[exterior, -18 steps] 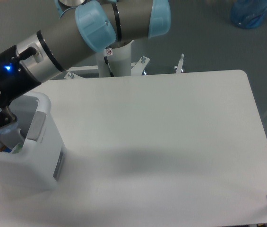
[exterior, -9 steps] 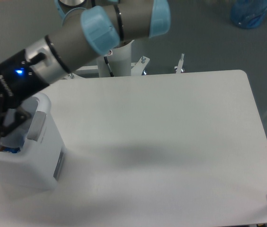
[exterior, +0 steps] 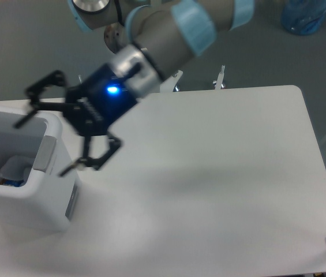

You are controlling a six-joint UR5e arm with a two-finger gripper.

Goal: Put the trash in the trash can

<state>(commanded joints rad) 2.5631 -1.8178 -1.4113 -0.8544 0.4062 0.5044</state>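
Gripper point(exterior: 43, 146) spread wide, nothing between the fingers; one finger tip up over the bin's rim, the other low beside the bin's right wall. I read it as empty.

Change from a second ago: the gripper was above the trash can mouth, fingers over the contents. Half a second ago it had begun to move right. Now it is swung to the right, above the can's right edge, and somewhat motion-blurred.

Left of and below the gripper: trash can point(exterior: 12, 196), upright at the table's left end. Inside it I see a pale bluish shape with a blue bit beneath, likely the bottle point(exterior: 17, 168). The tissue wad I cannot make out; may be under or behind it.

Right of the gripper: table point(exterior: 220, 190), plain white surface, only the arm's shadow on it. No trash visible there.

Judgement: release done, arm retreating. With nothing left on the table, the task looks complete or nearly so.
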